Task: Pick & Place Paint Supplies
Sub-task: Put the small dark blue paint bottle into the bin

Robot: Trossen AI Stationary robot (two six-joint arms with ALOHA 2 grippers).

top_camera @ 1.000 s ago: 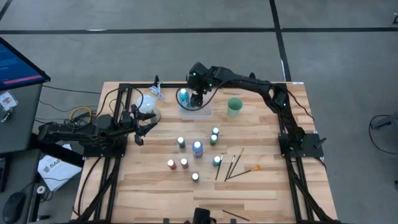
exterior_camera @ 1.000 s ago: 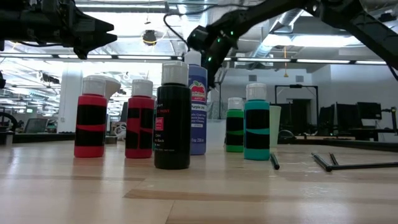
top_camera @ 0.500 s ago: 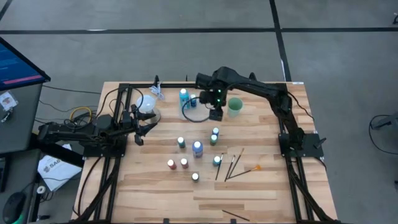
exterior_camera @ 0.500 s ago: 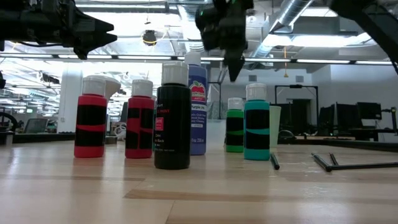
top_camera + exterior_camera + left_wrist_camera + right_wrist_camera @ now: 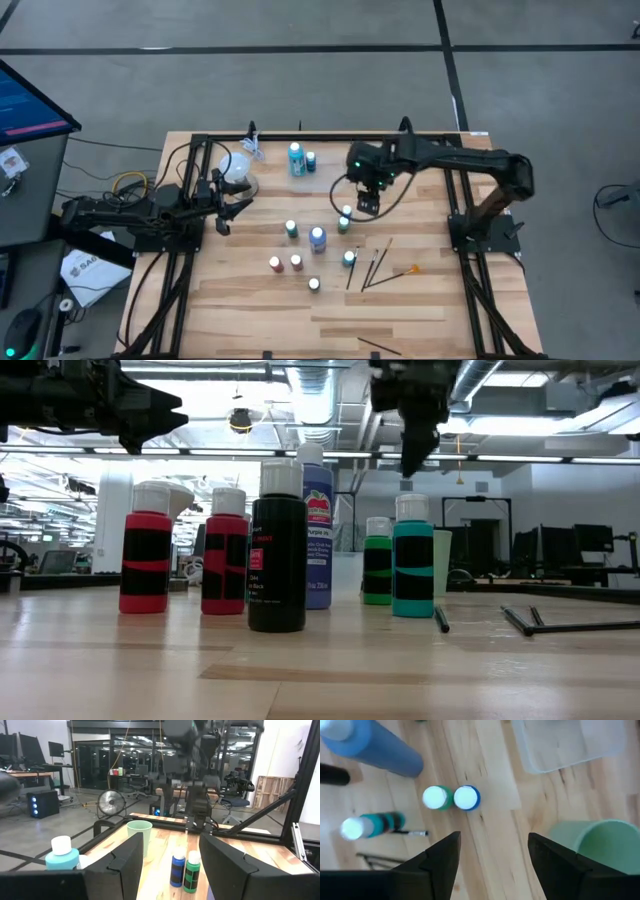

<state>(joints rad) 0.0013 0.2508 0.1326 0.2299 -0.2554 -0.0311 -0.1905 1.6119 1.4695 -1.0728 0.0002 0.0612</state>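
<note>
Several white-capped paint bottles (image 5: 317, 238) stand upright on the wooden table, and thin dark brushes (image 5: 375, 265) lie near them, one orange-tipped (image 5: 412, 269). A teal bottle (image 5: 296, 158) and a small dark one (image 5: 311, 160) stand at the far side. My right gripper (image 5: 365, 200) hovers open above a green bottle (image 5: 435, 798) and a blue bottle (image 5: 466, 798) that stand side by side. In the low view it (image 5: 415, 445) hangs above the teal bottle (image 5: 412, 560). My left gripper (image 5: 228, 207) waits open at the table's left.
The translucent green cup (image 5: 590, 845) stands just beyond the bottle pair, and the clear tray (image 5: 570, 745) lies farther off. A tall blue bottle (image 5: 375, 750) rises close to the pair. A white round object (image 5: 235, 165) sits near the left gripper. The near part of the table is bare wood (image 5: 400, 320).
My right gripper has swung from over the tray at the far side toward the table's right and near edge, past the green cup, and now hangs over the green and blue bottle pair. The small dark bottle now shows beside the teal one.
</note>
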